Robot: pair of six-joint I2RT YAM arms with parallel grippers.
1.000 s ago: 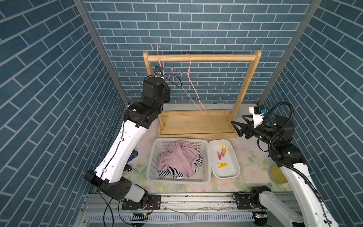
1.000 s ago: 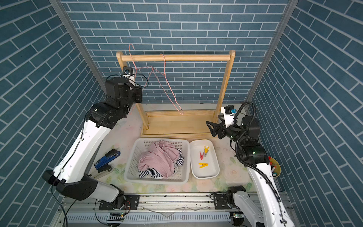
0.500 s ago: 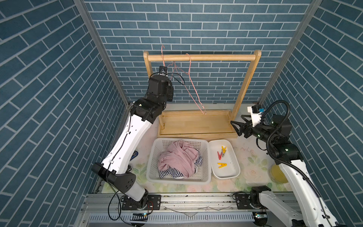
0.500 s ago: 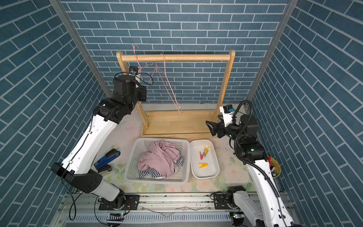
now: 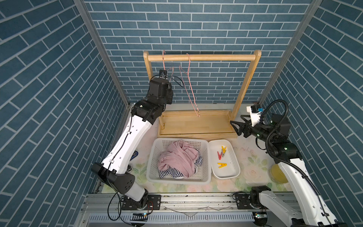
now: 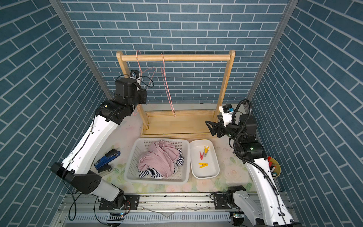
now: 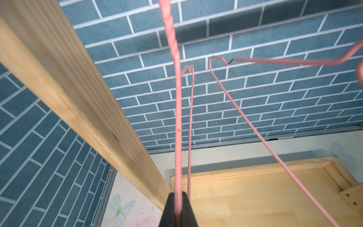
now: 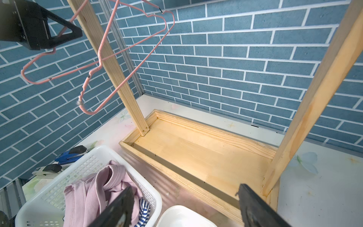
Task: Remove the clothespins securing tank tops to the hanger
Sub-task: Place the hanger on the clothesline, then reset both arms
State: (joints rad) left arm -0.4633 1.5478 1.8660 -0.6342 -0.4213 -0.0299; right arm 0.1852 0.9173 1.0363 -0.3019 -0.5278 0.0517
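Observation:
Both tank tops lie crumpled in the white basket [image 5: 204, 161]: the pink one [image 5: 176, 157] on top, the striped one [image 5: 169, 174] under it. Clothespins lie in the white tray [image 5: 233, 157]: a red [image 5: 220, 155], a grey [image 5: 223, 152] and two yellow [image 5: 224, 147] [image 5: 222, 165]. Two bare pink wire hangers [image 5: 189, 86] [image 7: 177, 110] hang on the wooden rail [image 5: 216, 57]. My left gripper [image 7: 177, 196] is shut on the left hanger's wire, high beside the rack's left post. My right gripper [image 5: 236, 125] [image 8: 184, 198] hovers open and empty by the rack's right foot.
The wooden rack's base tray [image 5: 196, 125] fills the back of the table. A blue stapler [image 6: 107, 157] lies left of the basket. A yellow cup [image 5: 277, 174] stands at the right edge behind my right arm. Brick walls close in on three sides.
My left arm has come down and shifted right toward the rail, carrying the hanger it grips. The right gripper has barely moved and stays open.

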